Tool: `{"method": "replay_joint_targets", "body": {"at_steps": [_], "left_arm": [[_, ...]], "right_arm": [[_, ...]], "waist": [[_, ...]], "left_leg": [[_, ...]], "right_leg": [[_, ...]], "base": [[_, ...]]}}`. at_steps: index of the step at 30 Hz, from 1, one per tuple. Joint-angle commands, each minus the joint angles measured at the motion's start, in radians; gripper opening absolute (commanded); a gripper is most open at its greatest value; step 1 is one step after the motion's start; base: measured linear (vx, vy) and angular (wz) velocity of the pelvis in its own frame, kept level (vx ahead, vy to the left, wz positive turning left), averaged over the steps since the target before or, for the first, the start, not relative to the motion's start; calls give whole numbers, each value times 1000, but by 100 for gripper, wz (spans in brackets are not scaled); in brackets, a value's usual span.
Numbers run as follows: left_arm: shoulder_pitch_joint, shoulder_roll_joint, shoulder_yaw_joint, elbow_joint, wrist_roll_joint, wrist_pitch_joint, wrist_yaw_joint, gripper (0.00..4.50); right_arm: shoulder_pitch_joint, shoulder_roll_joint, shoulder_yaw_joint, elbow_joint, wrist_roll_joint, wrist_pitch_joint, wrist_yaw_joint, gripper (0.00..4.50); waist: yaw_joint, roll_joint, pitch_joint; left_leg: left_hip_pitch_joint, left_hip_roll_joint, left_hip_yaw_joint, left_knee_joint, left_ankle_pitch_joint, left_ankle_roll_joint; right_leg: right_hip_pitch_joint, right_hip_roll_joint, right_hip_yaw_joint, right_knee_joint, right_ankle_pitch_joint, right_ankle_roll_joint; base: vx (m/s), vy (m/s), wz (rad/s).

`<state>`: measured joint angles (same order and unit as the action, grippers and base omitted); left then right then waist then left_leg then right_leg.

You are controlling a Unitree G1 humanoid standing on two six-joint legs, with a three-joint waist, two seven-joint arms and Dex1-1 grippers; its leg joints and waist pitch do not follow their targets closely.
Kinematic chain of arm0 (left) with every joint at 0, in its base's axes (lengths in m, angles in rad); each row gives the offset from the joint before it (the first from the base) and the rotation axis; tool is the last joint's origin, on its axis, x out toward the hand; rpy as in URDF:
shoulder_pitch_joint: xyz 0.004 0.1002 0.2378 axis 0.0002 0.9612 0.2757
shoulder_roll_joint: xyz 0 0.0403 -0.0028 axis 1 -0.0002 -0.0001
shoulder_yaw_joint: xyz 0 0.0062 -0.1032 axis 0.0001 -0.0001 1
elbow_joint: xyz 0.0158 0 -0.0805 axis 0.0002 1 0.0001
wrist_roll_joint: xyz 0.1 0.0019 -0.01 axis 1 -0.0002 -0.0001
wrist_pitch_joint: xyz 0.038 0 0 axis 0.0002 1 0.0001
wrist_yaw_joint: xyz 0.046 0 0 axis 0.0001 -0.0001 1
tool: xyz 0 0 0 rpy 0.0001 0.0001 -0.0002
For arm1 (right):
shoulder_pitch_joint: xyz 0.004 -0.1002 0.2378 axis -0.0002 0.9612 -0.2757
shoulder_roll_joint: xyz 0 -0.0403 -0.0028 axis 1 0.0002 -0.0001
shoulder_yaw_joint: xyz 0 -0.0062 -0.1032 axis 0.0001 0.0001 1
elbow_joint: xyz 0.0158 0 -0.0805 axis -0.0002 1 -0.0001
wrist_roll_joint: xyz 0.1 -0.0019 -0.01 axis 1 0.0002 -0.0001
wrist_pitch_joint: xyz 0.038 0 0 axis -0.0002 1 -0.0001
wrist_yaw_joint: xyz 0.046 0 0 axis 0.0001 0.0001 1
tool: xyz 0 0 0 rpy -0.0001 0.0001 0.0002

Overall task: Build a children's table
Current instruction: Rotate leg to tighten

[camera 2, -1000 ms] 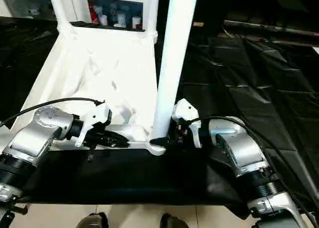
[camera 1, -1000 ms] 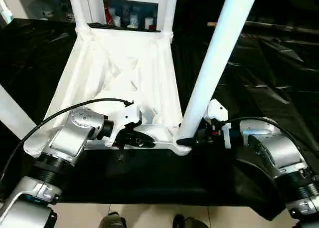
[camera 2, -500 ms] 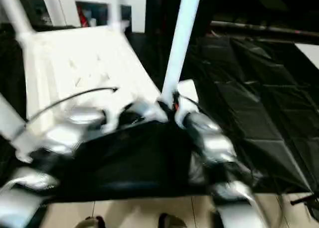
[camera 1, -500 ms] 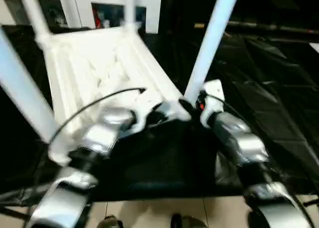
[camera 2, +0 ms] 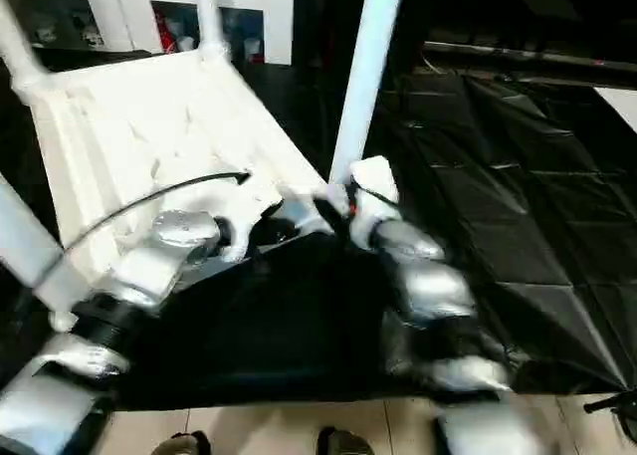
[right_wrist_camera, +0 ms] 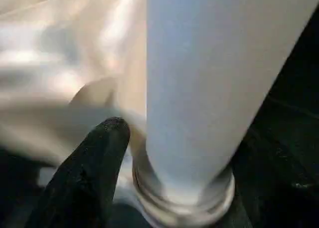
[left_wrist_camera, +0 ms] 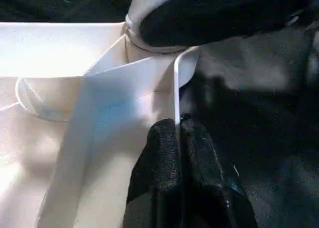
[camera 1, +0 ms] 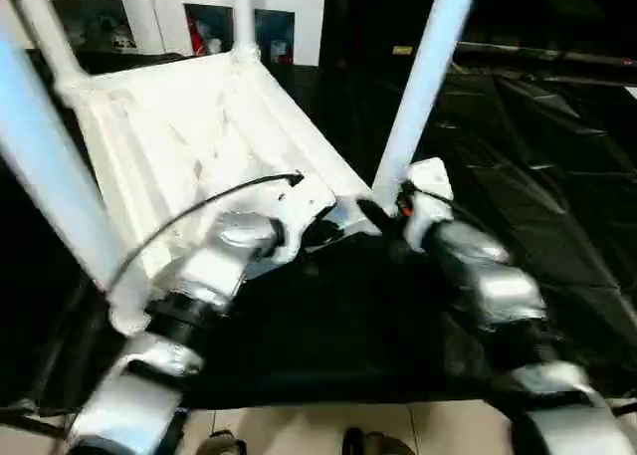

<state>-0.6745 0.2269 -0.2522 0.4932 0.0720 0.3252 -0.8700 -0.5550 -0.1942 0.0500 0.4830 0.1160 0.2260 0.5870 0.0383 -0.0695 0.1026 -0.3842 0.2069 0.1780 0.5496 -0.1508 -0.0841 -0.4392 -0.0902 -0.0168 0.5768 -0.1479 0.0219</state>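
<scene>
White plastic rectangular tabletop (camera 1: 189, 146) is lying upside down, ribbed underside up, on a black plastic-covered counter (camera 1: 557, 176), its long axis running from 5 o'clock toward 11 o'clock in the head views. Four long white tubular legs are standing in its corner sockets. The left end effector (left_wrist_camera: 179, 153) is pinching the tabletop's thin near rim between pressed-together fingers, just beside the near right corner. The right end effector (camera 1: 383, 219) is sitting against the base of the near right leg (camera 1: 423, 77), which is rising toward 12 o'clock; I cannot tell whether it is gripping. The right arm is nearer that leg, so seating it likely falls to that side
</scene>
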Motion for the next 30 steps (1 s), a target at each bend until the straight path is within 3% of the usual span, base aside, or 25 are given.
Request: {"method": "replay_joint_targets", "body": {"at_steps": [1, 6, 8, 13, 18, 30], "left_arm": [[31, -10, -40, 12, -25, -39, -69, 0], [74, 83, -55, -53, -87, -93, -282, 0], [95, 136, -66, -82, -113, -110, -388, 0], [116, 169, -66, -135, -156, -79, -462, 0], [138, 197, -66, -174, -181, -62, -524, 0], [149, 208, -67, -184, -173, -61, -532, 0]], "right_arm": [[30, 5, 103, -32, 35, 20, 156, 317], [79, -142, 137, -160, 91, 45, 409, 317], [98, -215, 152, -215, 116, 61, 530, 317], [104, -247, 160, -243, 135, 64, 603, 317], [110, -279, 194, -277, 154, 96, 685, 317], [113, -299, 225, -279, 127, 86, 722, 219]], "waist": [[8, -3, -46], [14, -1, -49], [15, 2, -51], [26, 0, -52], [29, -2, -50], [31, -6, -57]], "left_leg": [[2, 8, 2, -71, -342, 40], [4, 11, 7, -65, -288, 60], [8, 13, 12, -59, -236, 88], [15, 16, 20, -52, -175, 108], [15, 18, 20, -57, -212, 86], [16, 15, 23, -47, -157, 100]], "right_leg": [[39, -25, 15, -79, -399, -115], [49, -22, 15, -63, -285, -171], [48, -19, 15, -52, -181, -206], [48, -23, 17, -40, -111, -253], [50, -28, 19, -46, -195, -231], [52, -26, 19, -36, -137, -242]], "base": [[0, 0, 0], [0, 0, 0], [0, 0, 0], [0, 0, 0], [0, 0, 0], [0, 0, 0]]}}
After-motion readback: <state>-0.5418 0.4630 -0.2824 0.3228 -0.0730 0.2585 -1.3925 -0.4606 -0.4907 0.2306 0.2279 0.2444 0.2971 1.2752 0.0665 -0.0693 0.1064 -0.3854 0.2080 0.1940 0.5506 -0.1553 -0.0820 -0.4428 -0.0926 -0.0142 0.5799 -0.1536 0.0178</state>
